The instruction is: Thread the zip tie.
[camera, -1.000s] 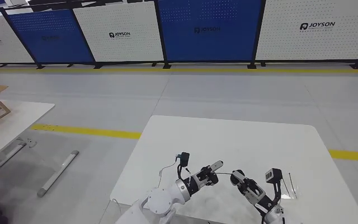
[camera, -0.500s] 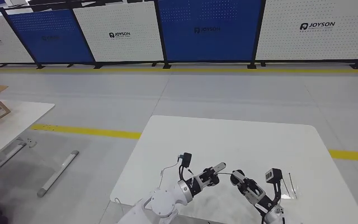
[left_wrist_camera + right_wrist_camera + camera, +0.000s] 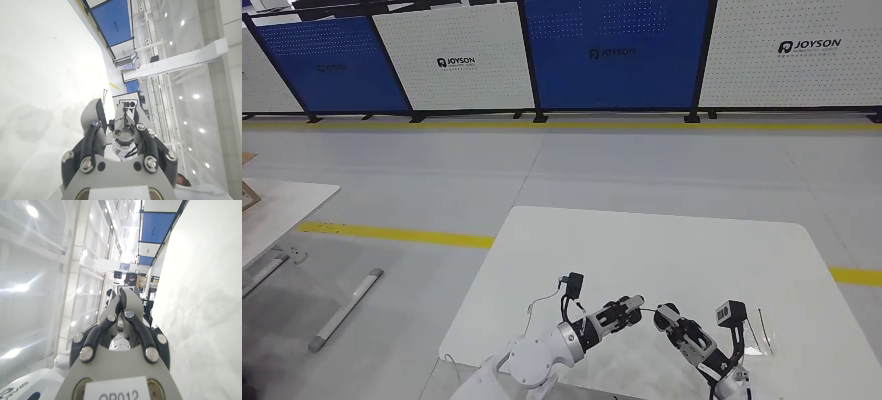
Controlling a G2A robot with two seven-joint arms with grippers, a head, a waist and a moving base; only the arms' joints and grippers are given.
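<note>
While my right claw (image 3: 121, 295) is closed tight on the zip tie (image 3: 112, 122), my left claw (image 3: 117, 106) stands partly open and empty, the tie's free end reaching between its fingers. Step in hand, as I judge it: bringing the ends together. The next move calls for fine alignment, then a pinch. Both claws hang tip to tip over the bench (image 3: 692, 240) by its near edge. Bare surface lies far and left, spare ties (image 3: 762, 328) right.
</note>
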